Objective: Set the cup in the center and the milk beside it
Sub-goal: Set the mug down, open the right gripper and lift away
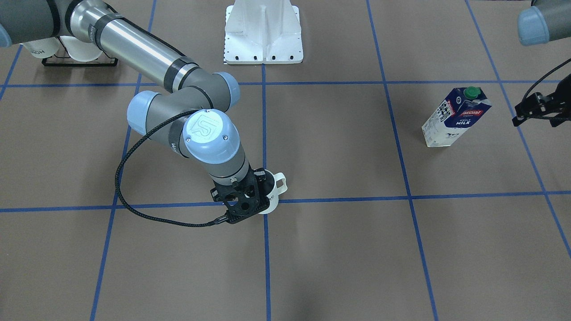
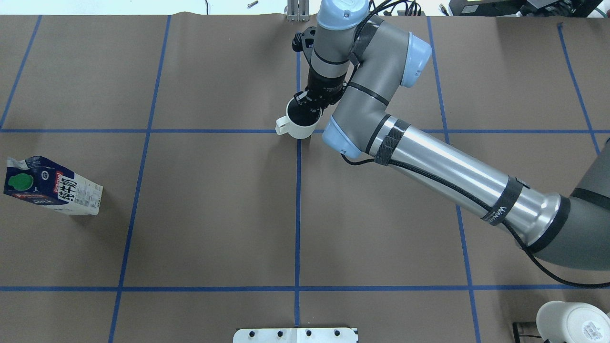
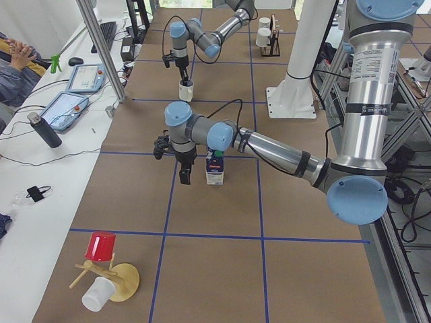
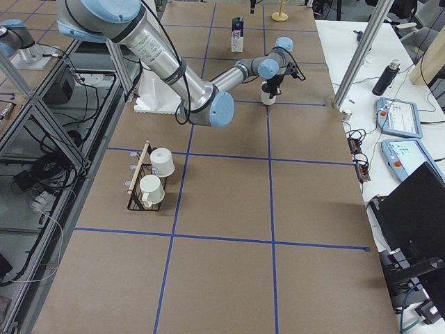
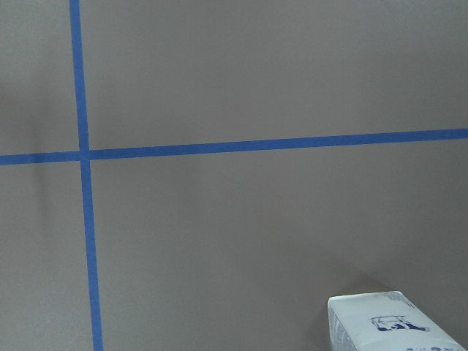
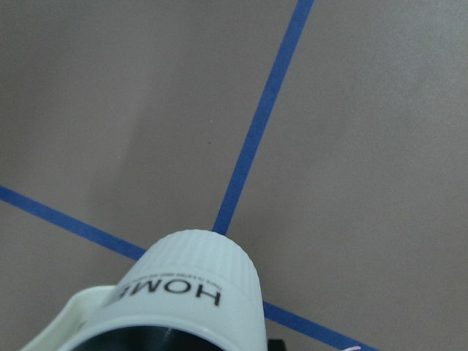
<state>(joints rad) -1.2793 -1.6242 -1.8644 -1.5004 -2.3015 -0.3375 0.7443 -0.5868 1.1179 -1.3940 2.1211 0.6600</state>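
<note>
The cup (image 1: 273, 199) is white with "HOME" on its side (image 6: 190, 285) and stands upright at the centre crossing of the blue lines (image 2: 299, 128). My right gripper (image 2: 305, 107) comes down on it from above and is shut on its rim, one finger inside. I cannot tell whether the cup touches the table. The milk (image 1: 455, 118) stands upright far to my left (image 2: 52, 186); its base corner shows in the left wrist view (image 5: 387, 322). My left gripper (image 1: 537, 111) hangs open and empty beside the carton, apart from it (image 3: 182, 165).
A black wire rack (image 1: 76, 60) with two white mugs stands at the back on my right (image 4: 149, 181). The white base plate (image 1: 263, 35) lies at the table's robot side. A wooden stand with a red cup (image 3: 101, 245) sits at the near left end.
</note>
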